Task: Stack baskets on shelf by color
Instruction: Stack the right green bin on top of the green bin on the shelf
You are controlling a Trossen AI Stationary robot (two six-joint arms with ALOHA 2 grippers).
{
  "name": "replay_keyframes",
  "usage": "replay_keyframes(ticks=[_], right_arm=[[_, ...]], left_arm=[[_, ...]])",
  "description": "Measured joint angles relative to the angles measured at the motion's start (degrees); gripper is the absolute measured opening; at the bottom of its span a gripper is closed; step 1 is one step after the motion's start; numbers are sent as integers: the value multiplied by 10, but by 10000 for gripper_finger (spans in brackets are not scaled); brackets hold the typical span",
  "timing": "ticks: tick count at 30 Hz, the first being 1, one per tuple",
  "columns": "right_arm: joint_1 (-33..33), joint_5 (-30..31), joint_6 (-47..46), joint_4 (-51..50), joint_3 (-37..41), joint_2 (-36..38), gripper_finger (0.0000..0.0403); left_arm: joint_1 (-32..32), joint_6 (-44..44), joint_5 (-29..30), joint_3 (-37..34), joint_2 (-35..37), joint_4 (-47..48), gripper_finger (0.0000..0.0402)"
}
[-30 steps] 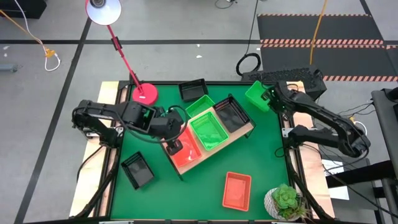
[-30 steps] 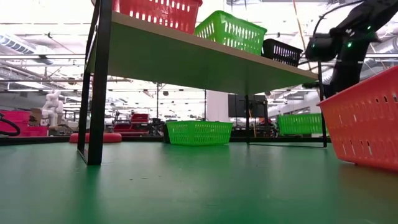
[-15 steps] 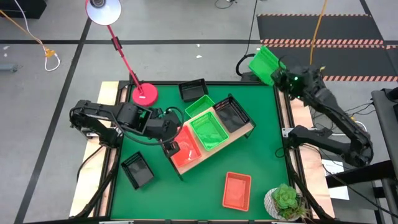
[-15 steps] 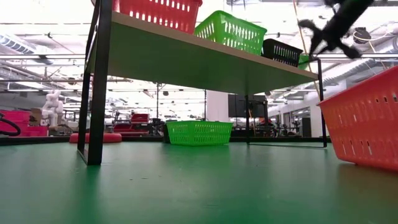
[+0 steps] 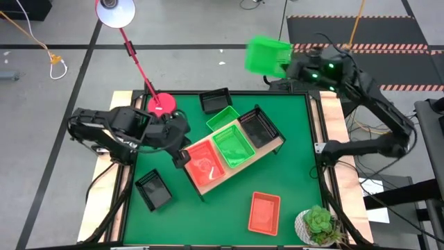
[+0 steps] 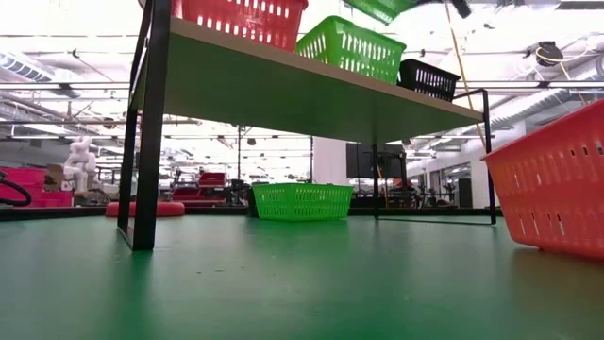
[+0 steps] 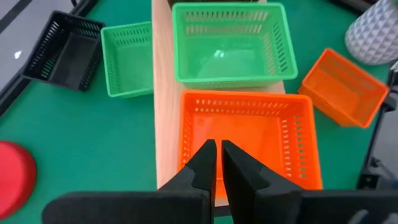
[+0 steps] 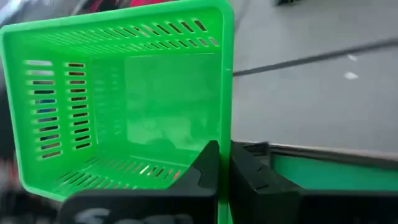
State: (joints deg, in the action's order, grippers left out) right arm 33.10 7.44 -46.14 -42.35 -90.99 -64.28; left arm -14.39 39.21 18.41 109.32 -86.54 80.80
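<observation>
My right gripper (image 5: 290,67) is shut on a green basket (image 5: 267,55), high over the table's far edge. The shelf (image 5: 276,143) stands slantwise mid-table and carries an orange basket (image 5: 208,167), a green one (image 5: 232,147) and a black one (image 5: 258,128) on their bottoms. My left gripper (image 7: 217,163) is shut on nothing, above the shelf's left end and the orange basket (image 7: 249,140). Loose on the table lie a green basket (image 5: 223,118), two black ones (image 5: 215,101) (image 5: 154,189) and an orange one (image 5: 264,212). My right gripper pinches one side wall of the green basket at its rim (image 8: 226,118), one finger (image 8: 208,163) inside and the other outside. The basket is lifted clear of the table and tipped, its open top facing back toward the wrist.
A red lamp base (image 5: 161,104) stands at the far left corner, its stem leaning over the floor. A white plant pot (image 5: 318,226) sits at the near right corner. Green table surface lies open to the right of the shelf.
My right gripper has risen steeply from the table's far right corner with the green basket and swung toward the left along the far edge, rolling so the basket tips. My left gripper has drawn back off the orange basket on the shelf, up and toward the left edge.
</observation>
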Motion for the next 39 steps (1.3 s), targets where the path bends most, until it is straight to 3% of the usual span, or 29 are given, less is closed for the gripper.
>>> replay_keyframes(ticks=[15,22,28,39], right_arm=[[-94,-153,363,-146,-437,-318,1],[-121,-237,480,-133,-425,-350,1],[-133,-259,605,-194,-425,-363,1],[-138,-296,734,-267,-390,-368,1]], left_arm=[[-39,58,13,0,69,3,26],[-69,95,13,0,72,5,26],[-87,119,17,0,72,4,26],[-89,151,27,0,71,4,26]])
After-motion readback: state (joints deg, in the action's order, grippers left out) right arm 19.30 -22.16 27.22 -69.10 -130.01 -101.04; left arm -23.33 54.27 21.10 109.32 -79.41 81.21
